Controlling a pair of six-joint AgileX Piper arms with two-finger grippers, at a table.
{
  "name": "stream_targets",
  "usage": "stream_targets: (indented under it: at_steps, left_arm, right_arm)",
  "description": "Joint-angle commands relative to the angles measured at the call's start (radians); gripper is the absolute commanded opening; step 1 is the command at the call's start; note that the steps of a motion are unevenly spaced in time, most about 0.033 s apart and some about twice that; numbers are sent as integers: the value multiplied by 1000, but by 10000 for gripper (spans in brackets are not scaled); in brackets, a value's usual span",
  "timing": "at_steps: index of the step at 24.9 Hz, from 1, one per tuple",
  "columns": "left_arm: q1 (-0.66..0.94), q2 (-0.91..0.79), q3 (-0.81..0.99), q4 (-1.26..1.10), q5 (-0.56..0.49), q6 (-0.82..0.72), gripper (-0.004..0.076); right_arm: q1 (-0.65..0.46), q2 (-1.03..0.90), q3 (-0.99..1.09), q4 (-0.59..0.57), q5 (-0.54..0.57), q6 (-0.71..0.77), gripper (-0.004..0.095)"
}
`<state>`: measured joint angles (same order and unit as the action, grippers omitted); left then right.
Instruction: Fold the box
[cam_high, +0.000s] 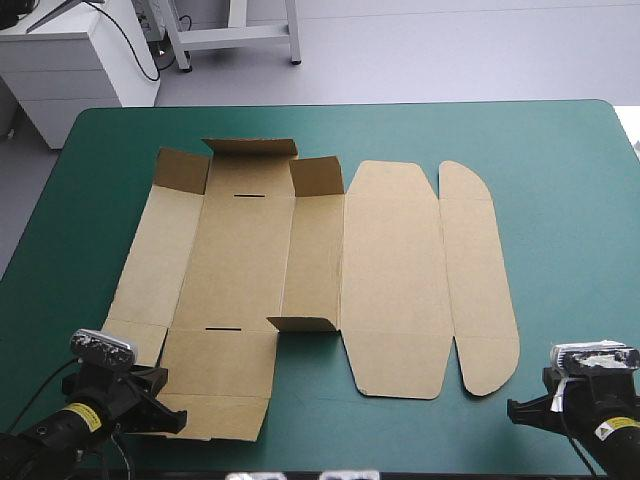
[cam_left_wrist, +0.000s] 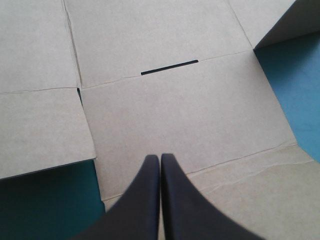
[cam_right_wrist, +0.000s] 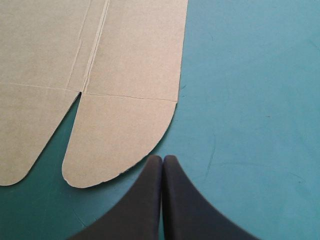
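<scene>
Box (cam_high: 390, 290) lies ahead of both clenched, empty claws: left claw (cam_left_wrist: 160, 159) over its near flap, right claw (cam_right_wrist: 162, 160) just beside its rounded corner.

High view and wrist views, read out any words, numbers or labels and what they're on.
No text can be read.
The box: no print in any view.
The left arm's yellow sticker: too small to read.
The right arm's yellow sticker: too small to read.
</scene>
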<state>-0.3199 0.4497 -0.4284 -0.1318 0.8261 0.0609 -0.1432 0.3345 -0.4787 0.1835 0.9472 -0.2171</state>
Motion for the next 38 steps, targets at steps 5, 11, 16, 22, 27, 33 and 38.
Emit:
stream_targets:
  at_steps: [5, 11, 16, 22, 27, 33, 38]
  left_arm:
    - [1, 5, -35, -20, -54, -5, -8]
    - [1, 5, -35, -20, -54, -5, -8]
    - [1, 7, -59, -32, -51, -5, -8]
    - [1, 123, -283, -14, 13, -5, -8]
    - [1, 274, -438, -12, 16, -5, -8]
    - [1, 462, -557, 37, 27, -30, -8]
    - [47, 642, -683, 168, 76, -108, -8]
  right_arm:
    - [3, 8, -21, 12, -56, -2, -20]
    - [3, 8, -21, 12, -54, -2, -20]
    - [3, 8, -21, 12, -54, -2, -20]
    - [3, 8, -21, 12, -54, -2, -20]
    - [3, 8, -21, 12, -54, -2, -20]
    - [3, 8, -21, 12, -54, -2, -20]
    - [3, 8, -21, 12, -54, -2, -20]
